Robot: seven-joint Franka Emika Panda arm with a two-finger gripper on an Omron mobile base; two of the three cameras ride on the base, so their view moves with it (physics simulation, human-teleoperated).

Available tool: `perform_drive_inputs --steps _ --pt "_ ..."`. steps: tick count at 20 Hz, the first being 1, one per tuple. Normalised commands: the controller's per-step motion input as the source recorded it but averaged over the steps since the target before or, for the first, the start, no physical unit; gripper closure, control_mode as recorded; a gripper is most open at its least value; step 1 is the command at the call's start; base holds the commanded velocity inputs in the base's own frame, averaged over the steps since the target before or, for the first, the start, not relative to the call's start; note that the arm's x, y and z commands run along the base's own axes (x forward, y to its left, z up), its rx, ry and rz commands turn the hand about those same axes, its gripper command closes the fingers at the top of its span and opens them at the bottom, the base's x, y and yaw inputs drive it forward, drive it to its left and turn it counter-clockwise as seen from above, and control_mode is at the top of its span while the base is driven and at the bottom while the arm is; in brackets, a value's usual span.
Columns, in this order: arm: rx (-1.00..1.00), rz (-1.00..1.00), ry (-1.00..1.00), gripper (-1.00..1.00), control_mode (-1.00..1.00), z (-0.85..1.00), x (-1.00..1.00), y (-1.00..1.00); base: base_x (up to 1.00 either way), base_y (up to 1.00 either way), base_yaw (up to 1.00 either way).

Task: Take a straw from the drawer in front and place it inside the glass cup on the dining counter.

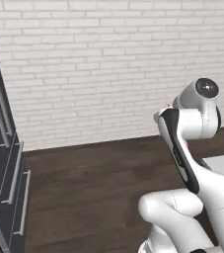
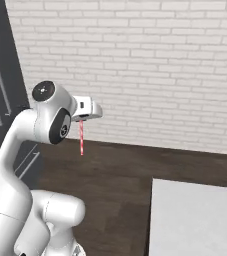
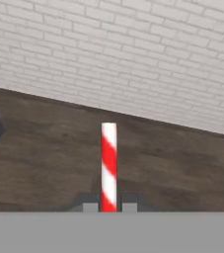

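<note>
**Brick wall ahead, straw in grip**

Left base view: white brick wall (image 1: 108, 64) and dark wood floor (image 1: 84, 192) behind my arm.

Right base view: gripper (image 2: 81, 120) clenched on the straw (image 2: 81, 140), which hangs downward above the floor; white table (image 2: 195, 220) corner lower right.

Hand view: the red-and-white striped straw sits pinched between both fingertips (image 3: 129, 203).

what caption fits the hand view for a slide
End effector shut on the red-and-white striped straw, above dark wood floor, facing a white brick wall.

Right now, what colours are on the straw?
Red and white stripes on the straw, clearest in the hand view.
</note>
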Motion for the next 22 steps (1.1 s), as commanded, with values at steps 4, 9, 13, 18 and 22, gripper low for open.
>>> perform_drive_inputs --steps 4,9,13,18,22 --pt "0.00 0.00 0.00 1.00 1.00 0.00 0.00 0.00 1.00 0.00 -0.27" --pt "0.00 0.00 0.00 1.00 1.00 0.00 0.00 0.00 1.00 0.00 -0.39" --pt "0.00 0.00 0.00 1.00 1.00 0.00 0.00 0.00 1.00 0.00 -0.46" --pt "0.00 0.00 0.00 1.00 1.00 0.00 0.00 0.00 0.91 0.00 -0.55" --pt "0.00 0.00 0.00 1.00 1.00 0.00 0.00 0.00 0.74 0.00 -0.62"
